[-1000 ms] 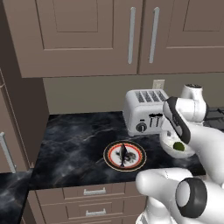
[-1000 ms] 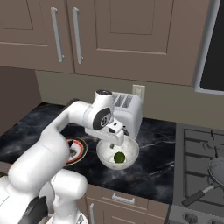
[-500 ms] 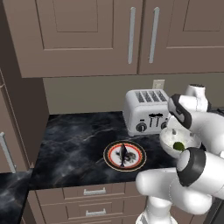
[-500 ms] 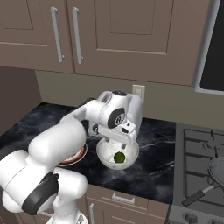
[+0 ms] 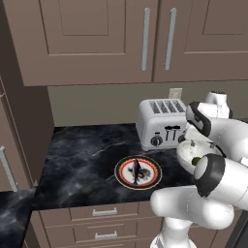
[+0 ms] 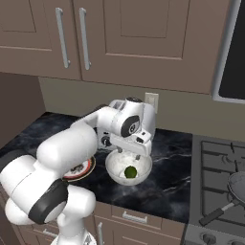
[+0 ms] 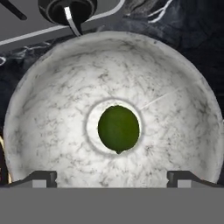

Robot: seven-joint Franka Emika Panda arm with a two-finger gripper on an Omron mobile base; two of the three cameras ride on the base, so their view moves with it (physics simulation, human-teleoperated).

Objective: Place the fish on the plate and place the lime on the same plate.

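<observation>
Kitchen counter seen from the left base camera: the small, slender, dark grey-black fish (image 5: 137, 170) lies on the white centre of the flat round plate with a dark rim and red-orange ring (image 5: 123, 177), which sits on the black marbled countertop (image 5: 82, 160) in front of the silver four-slot toaster (image 5: 160, 123). To the plate's right, the deep white speckled bowl (image 5: 186, 152) holds the small round green lime (image 5: 196, 161), partly screened by the white arm that bends over it.

From the right base camera, the lime (image 6: 130, 172) rests at the bottom of the bowl (image 6: 115, 168), with the robot's hand directly above the bowl. The plate (image 6: 82, 171) peeks out just beside the bowl on its left, mostly hidden behind the arm. A black frying pan (image 6: 233, 189) sits on the gas stove (image 6: 215, 158) well off to the right, and brown wooden cabinets (image 6: 124, 33) hang overhead.

Looking down from the hand camera, the lime (image 7: 118, 128) sits in the middle of the bowl (image 7: 52, 109). The two-finger gripper (image 7: 112, 179) is spread wide, its dark tips standing well apart on either side of the fruit and holding nothing. A toaster knob (image 7: 66, 8) shows beyond the bowl's rim.
</observation>
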